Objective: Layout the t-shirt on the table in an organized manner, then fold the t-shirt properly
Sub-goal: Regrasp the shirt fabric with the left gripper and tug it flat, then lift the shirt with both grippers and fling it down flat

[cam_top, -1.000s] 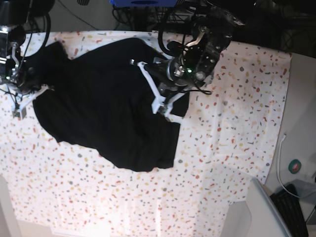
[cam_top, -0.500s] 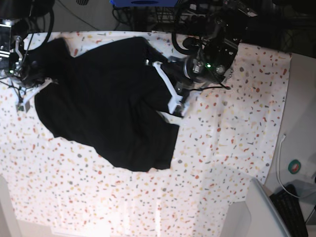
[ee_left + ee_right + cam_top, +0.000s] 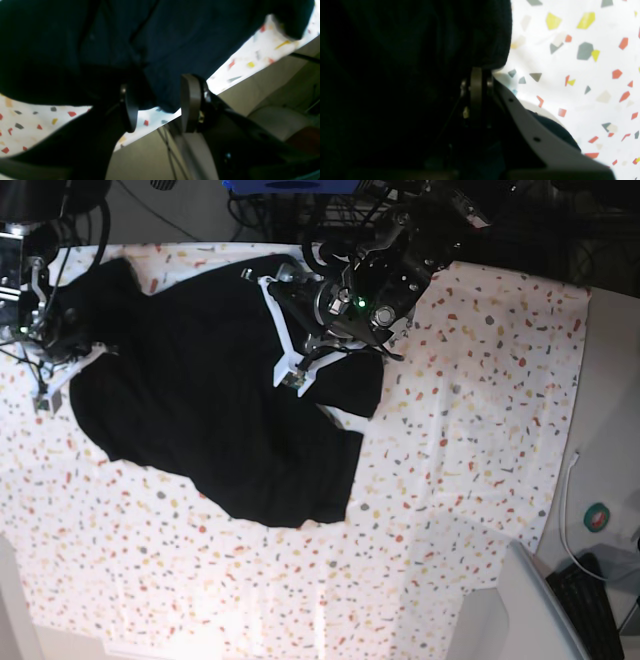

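Observation:
The black t-shirt [image 3: 200, 400] lies rumpled across the upper left of the speckled table [image 3: 450, 480]. My left gripper [image 3: 295, 380] hovers over the shirt's right part. In the left wrist view its jaws [image 3: 160, 110] stand apart, open, with the shirt's [image 3: 175, 37] edge hanging just above and between the pads [image 3: 190, 105]. My right gripper [image 3: 42, 398] sits at the shirt's left edge. The right wrist view shows it [image 3: 476, 72] shut, the hem of the shirt [image 3: 395, 50] meeting its tips over the table [image 3: 570, 75].
The table's far edge and the floor [image 3: 250, 87] lie close behind the left gripper. Off the table at the right are a white cable [image 3: 570, 510], a green round object [image 3: 597, 517], a grey seat [image 3: 540, 610] and a keyboard [image 3: 590, 610].
My left gripper has opened and let the shirt's right fold drop, then swung left over the shirt. The right gripper has barely moved.

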Tool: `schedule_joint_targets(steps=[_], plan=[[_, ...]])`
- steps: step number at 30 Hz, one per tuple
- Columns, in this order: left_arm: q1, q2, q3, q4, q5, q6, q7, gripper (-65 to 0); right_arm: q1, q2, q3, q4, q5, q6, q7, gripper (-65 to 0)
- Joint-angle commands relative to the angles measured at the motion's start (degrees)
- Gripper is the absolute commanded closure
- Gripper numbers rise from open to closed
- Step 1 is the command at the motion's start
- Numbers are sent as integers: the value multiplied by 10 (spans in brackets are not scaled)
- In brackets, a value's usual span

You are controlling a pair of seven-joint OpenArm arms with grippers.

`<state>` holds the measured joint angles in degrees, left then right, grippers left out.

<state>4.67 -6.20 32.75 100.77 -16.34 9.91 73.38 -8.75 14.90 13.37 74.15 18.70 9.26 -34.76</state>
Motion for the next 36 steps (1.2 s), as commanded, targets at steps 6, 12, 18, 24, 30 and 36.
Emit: schedule_joint_targets(steps=[6,12,18,24,30,36], plan=[[-4,-1,-6,-2,-1,1,-2,-250,6,8,2,8,2,-1,7,0],[-5,2,-24,-26,-1,1,-4,-250,6,8,2,8,2,-1,7,0],[-7,1,-33,-48,-1,1,-34,-245,6,8,2,8,2,-1,7,0],[-5,1,-58,-87,-1,1,-51,-105,4,7,2,8,2,-1,7,0],[7,-1,-109,-84,-5,1,-76,0,-19,-5,2,19,2,-1,7,0],[31,0,-215,22,-7,-2,-76,0,-62,-47,6,84,3,-1,10,0]])
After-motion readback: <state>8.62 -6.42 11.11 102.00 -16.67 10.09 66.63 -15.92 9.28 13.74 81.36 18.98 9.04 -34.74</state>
